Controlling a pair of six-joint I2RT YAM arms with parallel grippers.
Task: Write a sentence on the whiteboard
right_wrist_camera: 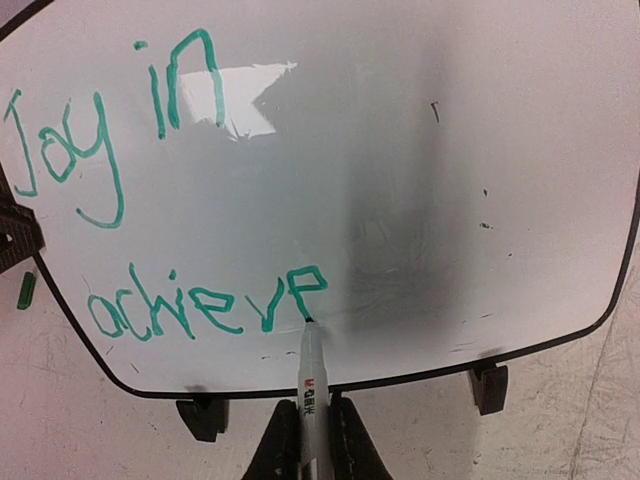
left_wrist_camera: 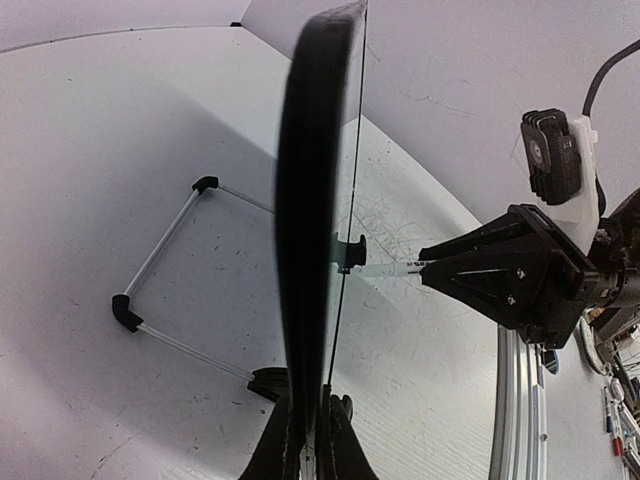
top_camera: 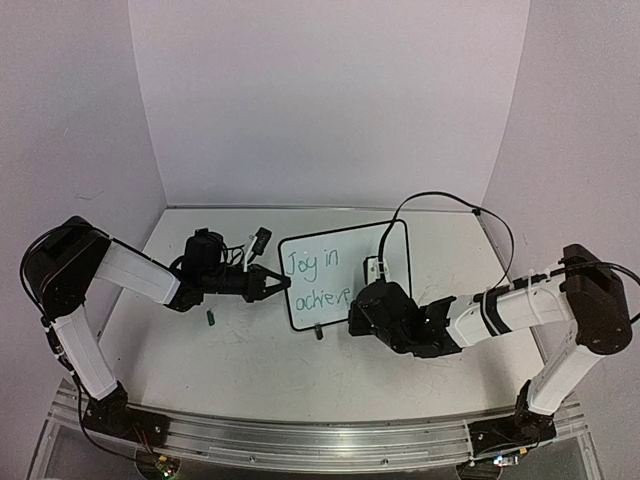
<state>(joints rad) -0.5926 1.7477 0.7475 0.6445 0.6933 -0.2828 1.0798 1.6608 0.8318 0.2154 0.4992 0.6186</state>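
Note:
The whiteboard (top_camera: 385, 250) stands upright at mid-table, tilted back on its clip feet (right_wrist_camera: 489, 387). My left gripper (top_camera: 284, 284) is shut on its left edge; in the left wrist view the whiteboard (left_wrist_camera: 310, 200) runs edge-on up from between the closed left gripper (left_wrist_camera: 310, 445). The sentence (right_wrist_camera: 205, 300) reads "Joy in" over "achieve" in green. My right gripper (right_wrist_camera: 312, 435) is shut on a white marker (right_wrist_camera: 310, 375), whose tip touches the board at the foot of the last letter. From above, the right gripper (top_camera: 352, 312) sits at the board's lower edge.
A small green marker cap (top_camera: 211, 318) lies on the table left of the board. The board's wire stand (left_wrist_camera: 160, 250) reaches out behind it. White booth walls close in the back and sides. An aluminium rail (top_camera: 300, 440) runs along the near edge.

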